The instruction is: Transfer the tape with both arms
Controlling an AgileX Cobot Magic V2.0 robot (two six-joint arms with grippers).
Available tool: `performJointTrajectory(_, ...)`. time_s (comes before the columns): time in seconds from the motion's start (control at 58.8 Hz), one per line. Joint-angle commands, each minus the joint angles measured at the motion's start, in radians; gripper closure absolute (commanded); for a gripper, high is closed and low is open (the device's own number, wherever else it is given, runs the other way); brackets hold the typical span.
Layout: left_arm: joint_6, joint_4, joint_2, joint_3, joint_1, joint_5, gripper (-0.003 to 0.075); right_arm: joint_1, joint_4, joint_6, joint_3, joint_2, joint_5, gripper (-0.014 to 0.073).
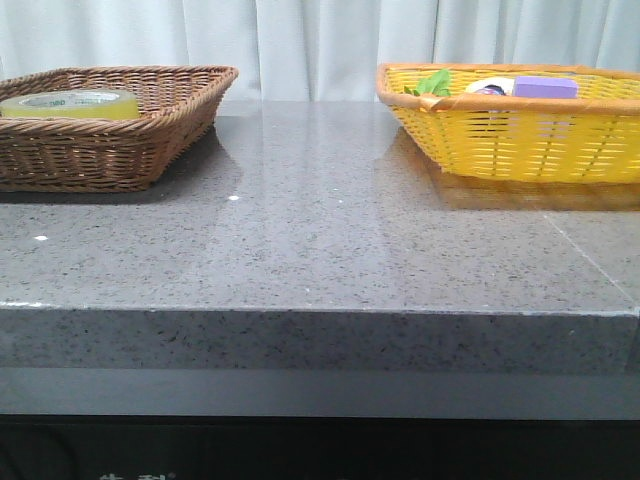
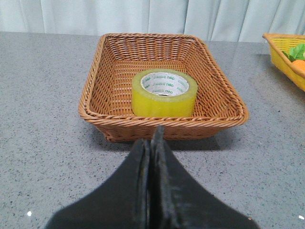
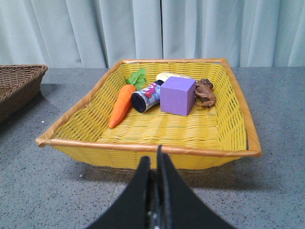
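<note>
The yellow tape roll [image 2: 164, 93] lies flat in the brown wicker basket [image 2: 109, 121]; its top also shows in the front view [image 1: 70, 104] inside that basket [image 1: 110, 150] at the far left. My left gripper [image 2: 153, 136] is shut and empty, short of the basket's near rim. My right gripper [image 3: 155, 155] is shut and empty, short of the near rim of the yellow basket [image 3: 143, 149]. Neither arm shows in the front view.
The yellow basket [image 1: 520, 140] at the far right holds a purple box [image 3: 177, 95], a toy carrot [image 3: 121, 104], a small can [image 3: 147, 95] and a brown figure [image 3: 205, 93]. A grey stone table [image 1: 320, 230] lies between the baskets. Curtains hang behind.
</note>
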Motion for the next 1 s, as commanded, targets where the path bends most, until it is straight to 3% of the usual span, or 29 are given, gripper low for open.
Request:
performJointTrajectory(0.0,-0.001,-0.013,-0.038,0.008,0.013,-0.081,0.074,-0.005,0.008,-0.006,-0.025,0.01,-0.075,0.0683)
performJointTrajectory(0.391,-0.001,-0.015,-0.337,0.307,0.033,-0.196,0.074,-0.005,0.008,-0.006,-0.025,0.01,-0.075,0.0683)
performJointTrajectory(0.782,-0.011,-0.016,-0.333,0.493,0.033,-0.316,0.074,-0.005,0.008,-0.006,-0.025,0.01,-0.074,0.0683)
performJointTrajectory(0.986,-0.014,-0.029,-0.333,0.512,0.033,-0.321,0.074,-0.005,0.008,-0.006,-0.025,0.01,-0.074,0.0683)
